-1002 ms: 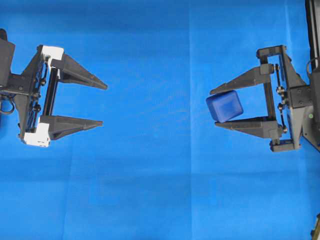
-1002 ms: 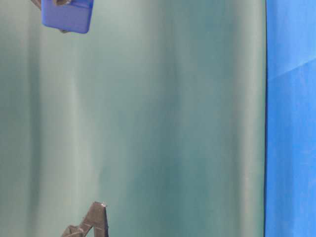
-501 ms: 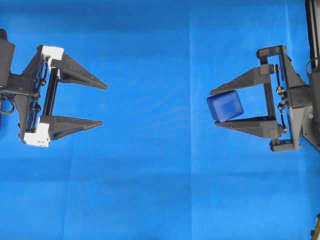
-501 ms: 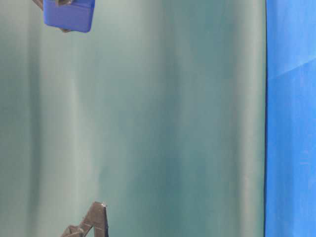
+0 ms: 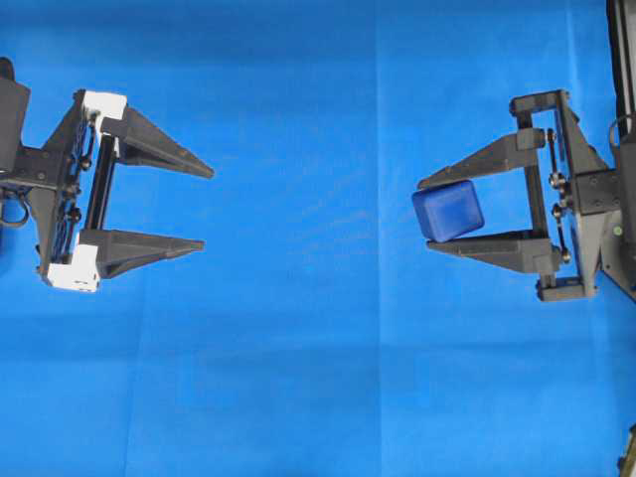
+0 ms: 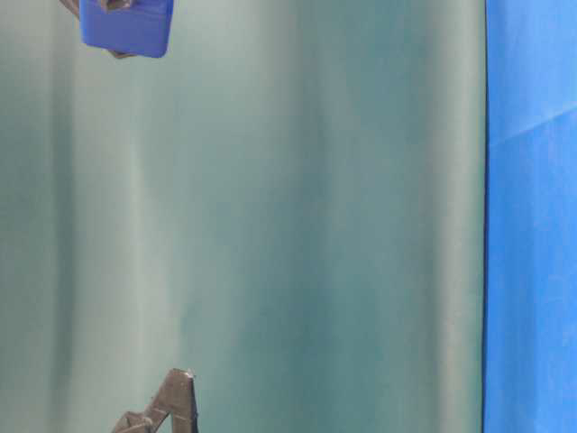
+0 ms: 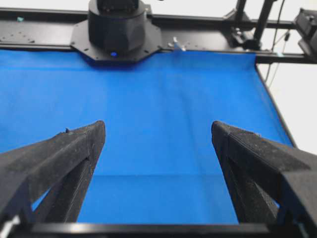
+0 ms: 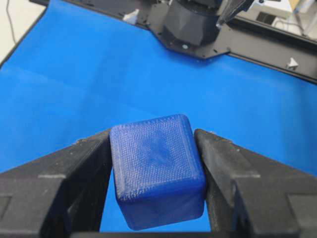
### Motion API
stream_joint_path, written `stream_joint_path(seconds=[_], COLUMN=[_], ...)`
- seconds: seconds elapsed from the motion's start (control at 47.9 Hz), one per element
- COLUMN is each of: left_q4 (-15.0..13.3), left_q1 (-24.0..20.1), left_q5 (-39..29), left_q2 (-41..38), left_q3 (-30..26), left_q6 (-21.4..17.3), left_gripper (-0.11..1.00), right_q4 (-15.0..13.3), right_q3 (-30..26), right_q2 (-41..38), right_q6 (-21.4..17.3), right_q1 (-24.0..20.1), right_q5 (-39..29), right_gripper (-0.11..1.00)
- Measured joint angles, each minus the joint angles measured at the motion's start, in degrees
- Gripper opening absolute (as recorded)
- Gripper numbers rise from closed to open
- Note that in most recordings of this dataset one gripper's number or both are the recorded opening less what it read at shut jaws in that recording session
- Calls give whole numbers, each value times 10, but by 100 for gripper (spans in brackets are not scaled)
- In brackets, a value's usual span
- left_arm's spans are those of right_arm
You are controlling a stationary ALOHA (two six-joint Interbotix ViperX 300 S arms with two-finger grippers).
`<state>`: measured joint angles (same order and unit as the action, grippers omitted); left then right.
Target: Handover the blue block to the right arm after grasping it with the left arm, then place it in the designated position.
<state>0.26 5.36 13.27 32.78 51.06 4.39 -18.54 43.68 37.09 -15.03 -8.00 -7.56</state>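
Observation:
The blue block [image 5: 447, 211], a small dark-blue cube with rounded edges, is clamped between the two black fingers of my right gripper [image 5: 425, 215] at the right of the overhead view, above the cloth. In the right wrist view the block [image 8: 156, 168] sits slightly tilted, with both fingers of that gripper [image 8: 152, 134] pressed against its sides. The table-level view shows the block [image 6: 124, 25] at the top left edge. My left gripper [image 5: 207, 209], with white brackets on its rail, stands wide open at the far left. Only cloth shows between the fingers of that gripper [image 7: 158, 128].
Bright-blue cloth [image 5: 318, 378] covers the table. A black arm base [image 7: 118, 25] stands at the cloth's far edge in the left wrist view, another base [image 8: 193, 25] in the right wrist view. The cloth ends at a black frame [image 7: 270, 94].
The block has shifted very slightly between the right fingers as they tighten on it a little. Neither arm has moved, and the left gripper stays wide open.

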Motion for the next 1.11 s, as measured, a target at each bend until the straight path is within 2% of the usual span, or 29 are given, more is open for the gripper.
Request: stream_joint_path(seconds=[1.106], left_q4=[1], left_q1=[0], left_q5=[0], left_q2=[0], left_q3=[0], left_q6=[1], left_gripper=[92], right_q4=[0], right_q3=[0], right_q2=[0], right_q6=[0], right_q1=[0], right_q5=[0], right_gripper=[35])
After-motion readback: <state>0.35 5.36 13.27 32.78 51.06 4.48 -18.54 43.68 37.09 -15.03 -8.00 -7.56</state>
